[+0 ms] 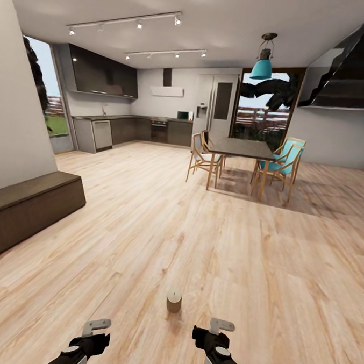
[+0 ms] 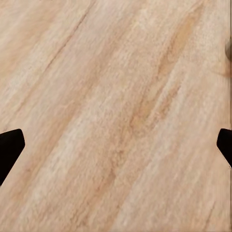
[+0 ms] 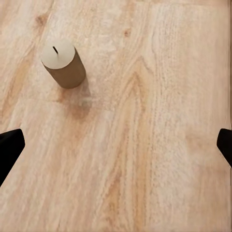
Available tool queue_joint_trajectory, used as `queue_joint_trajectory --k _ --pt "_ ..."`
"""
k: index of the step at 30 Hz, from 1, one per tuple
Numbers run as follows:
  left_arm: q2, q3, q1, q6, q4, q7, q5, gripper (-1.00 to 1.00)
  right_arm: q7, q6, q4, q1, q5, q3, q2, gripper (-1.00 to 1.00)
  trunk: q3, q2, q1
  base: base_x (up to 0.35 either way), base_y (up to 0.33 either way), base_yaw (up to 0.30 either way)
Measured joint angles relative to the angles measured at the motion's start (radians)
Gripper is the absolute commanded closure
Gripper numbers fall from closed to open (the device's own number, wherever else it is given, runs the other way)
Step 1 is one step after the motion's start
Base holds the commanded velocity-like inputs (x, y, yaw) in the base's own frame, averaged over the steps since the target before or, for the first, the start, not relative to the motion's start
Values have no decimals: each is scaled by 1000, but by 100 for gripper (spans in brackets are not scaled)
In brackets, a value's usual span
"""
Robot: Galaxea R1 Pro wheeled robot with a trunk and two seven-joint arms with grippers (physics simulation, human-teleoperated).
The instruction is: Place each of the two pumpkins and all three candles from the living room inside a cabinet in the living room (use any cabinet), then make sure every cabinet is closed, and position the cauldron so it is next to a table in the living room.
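A: What is seen at the far left of the head view?

B: The cabinet (image 1: 32,208), a long low dark-brown unit, is set against the white wall, with its fronts shut as far as can be told. Behind it, grey kitchen units (image 1: 126,130) are lined up under dark glossy uppers, and a window is seen beside them.

A: And lower down, on the left?

B: The left gripper (image 1: 98,330) is held low over the wood floor (image 1: 147,228). In the left wrist view its dark fingertips (image 2: 10,147) are seen at opposite edges of the frame, spread wide, and nothing is gripped between them; bare planks are shown below.

A: What is placed in the middle?

B: A candle (image 1: 174,300), a short tan cylinder with a pale top and a small wick, is stood upright on the floor, just ahead of the two grippers and roughly between them. In the right wrist view the candle (image 3: 63,63) is seen near the gripper but apart from it, untouched.

A: And toward the right?

B: The right gripper (image 1: 216,330) is likewise held low over the floor. Its fingertips (image 3: 9,147) are parted wide at the frame's edges, and nothing is held. Farther back, a dark-topped dining table (image 1: 242,149) is surrounded by wooden chairs, two of them teal (image 1: 284,158). A teal pendant lamp (image 1: 262,65) is hung above it, and a dark staircase (image 1: 351,63) is seen at the far right.
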State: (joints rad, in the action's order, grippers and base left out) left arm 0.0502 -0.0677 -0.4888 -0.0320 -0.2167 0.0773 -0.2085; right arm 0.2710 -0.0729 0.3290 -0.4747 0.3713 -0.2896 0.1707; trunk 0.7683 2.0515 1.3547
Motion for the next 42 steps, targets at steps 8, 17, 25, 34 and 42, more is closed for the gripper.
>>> queue_joint_trajectory --k 8,17,25,34,42 --pt "0 0 0 0 0 0 0 -100 0 0 0 0 0 0 0 -100 1 0 0 6 -13 -8" --pt "0 0 0 0 0 0 0 -100 0 0 0 0 0 -1 0 -100 3 0 0 1 0 -5" --pt "0 0 0 0 0 0 0 -100 0 0 0 0 0 -1 0 -100 4 0 0 169 0 -1" --pt "0 0 0 0 0 0 0 -100 0 0 0 0 0 -1 1 -100 6 0 0 204 0 -41" --pt "0 0 0 0 0 0 0 -100 0 0 0 0 0 -1 2 -100 7 0 0 248 0 -4"
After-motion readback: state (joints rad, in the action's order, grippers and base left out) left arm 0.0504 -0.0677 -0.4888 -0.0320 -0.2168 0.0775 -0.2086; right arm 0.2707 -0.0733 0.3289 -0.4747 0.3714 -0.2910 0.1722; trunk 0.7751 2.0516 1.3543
